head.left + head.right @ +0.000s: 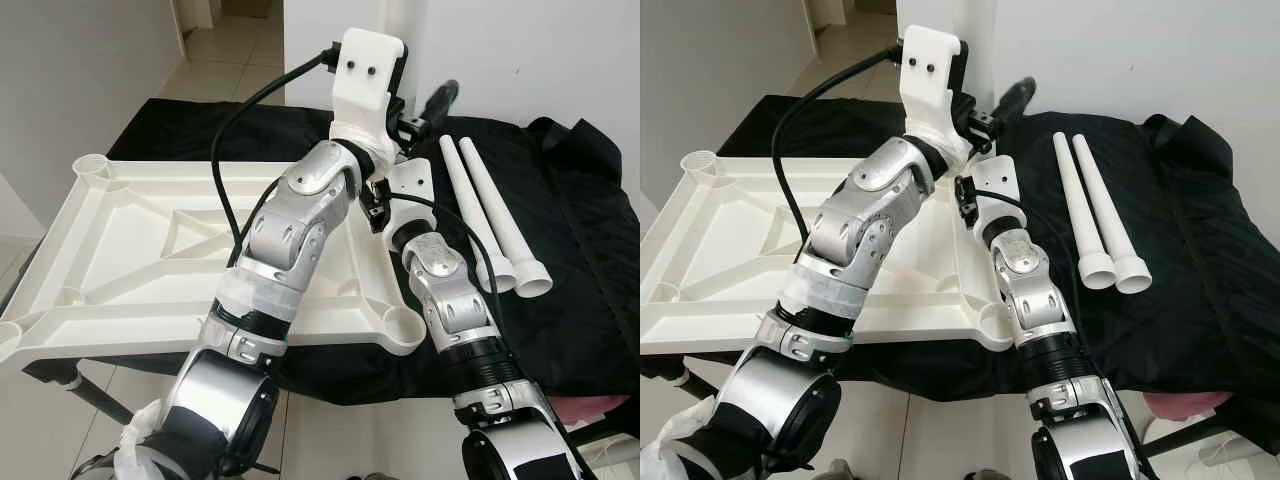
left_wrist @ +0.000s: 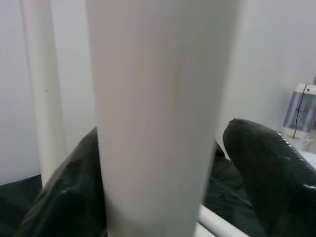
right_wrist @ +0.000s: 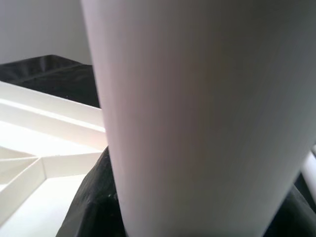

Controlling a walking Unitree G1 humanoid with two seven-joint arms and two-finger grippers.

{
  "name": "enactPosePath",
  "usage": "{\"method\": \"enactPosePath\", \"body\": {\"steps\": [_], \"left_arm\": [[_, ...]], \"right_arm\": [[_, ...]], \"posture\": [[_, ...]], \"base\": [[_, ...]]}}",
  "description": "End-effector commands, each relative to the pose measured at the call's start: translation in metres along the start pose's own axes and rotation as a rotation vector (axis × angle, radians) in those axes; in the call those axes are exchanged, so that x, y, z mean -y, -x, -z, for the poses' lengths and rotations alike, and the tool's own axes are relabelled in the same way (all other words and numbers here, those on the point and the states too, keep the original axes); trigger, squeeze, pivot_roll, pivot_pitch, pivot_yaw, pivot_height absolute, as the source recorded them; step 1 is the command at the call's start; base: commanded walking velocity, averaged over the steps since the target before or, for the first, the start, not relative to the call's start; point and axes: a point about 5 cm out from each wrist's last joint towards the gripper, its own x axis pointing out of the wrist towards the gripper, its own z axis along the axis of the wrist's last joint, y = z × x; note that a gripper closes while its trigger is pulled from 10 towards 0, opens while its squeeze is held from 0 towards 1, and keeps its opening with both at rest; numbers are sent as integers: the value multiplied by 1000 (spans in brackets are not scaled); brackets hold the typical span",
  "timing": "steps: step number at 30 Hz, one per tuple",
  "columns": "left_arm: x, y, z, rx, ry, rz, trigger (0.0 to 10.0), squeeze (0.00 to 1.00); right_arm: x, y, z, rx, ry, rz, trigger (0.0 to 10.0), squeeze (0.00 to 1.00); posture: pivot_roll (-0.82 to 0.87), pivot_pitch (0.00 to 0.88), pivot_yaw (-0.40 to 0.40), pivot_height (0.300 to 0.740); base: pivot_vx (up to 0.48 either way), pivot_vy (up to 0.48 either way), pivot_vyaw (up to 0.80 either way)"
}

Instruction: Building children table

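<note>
The white table top (image 1: 130,230) lies upside down on the black cloth, with round leg sockets at its corners (image 1: 405,330). Both arms meet over its far right corner. In the left wrist view a white table leg (image 2: 158,98) stands upright between two black fingers (image 2: 266,173), with my left gripper (image 1: 425,112) open around it. My right gripper (image 1: 965,195) sits lower, under the left wrist, and another leg (image 3: 197,108) shows very close with black fingers (image 3: 89,207) at its sides. The left wrist mount hides the first leg in the eye views.
Two more white legs (image 1: 480,215) lie side by side on the black cloth (image 1: 580,280) to the right, flared ends toward me. A white wall stands just behind. The tiled floor (image 1: 225,45) runs off at the far left. A pink object (image 1: 1185,405) shows below the cloth's edge.
</note>
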Motion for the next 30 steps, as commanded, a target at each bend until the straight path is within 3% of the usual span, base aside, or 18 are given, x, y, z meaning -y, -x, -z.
{"method": "enactPosePath", "body": {"steps": [1,4,5,13,19,25,30], "left_arm": [[11,1,1,0,-10,95,10000,455],[13,2,1,3,-18,108,10000,455],[13,3,0,10,-22,112,10000,0],[7,10,-3,43,-22,77,10000,0],[-7,19,-8,76,17,21,10000,0],[-26,32,2,23,-4,-64,10000,0],[-46,53,15,-14,-59,-171,10000,0]], "right_arm": [[7,-3,-3,-3,-44,50,10000,0],[9,-3,-3,-8,-58,65,10000,0],[11,-3,-2,-11,-67,78,10000,0],[16,2,1,-20,-98,114,10000,0],[21,9,8,-37,-117,166,10000,0],[29,15,12,-38,-138,224,10000,0],[35,22,14,-31,-150,251,10000,0]], "posture": [[-21,0,-10,740],[-22,0,-9,740],[-23,0,-6,740],[-25,0,-4,740],[-22,0,-8,740],[-23,0,-9,740],[-26,0,-21,740]], "base": [[0,0,0],[0,0,0],[0,0,0],[0,0,0],[0,0,0],[0,0,0],[0,0,0]]}}
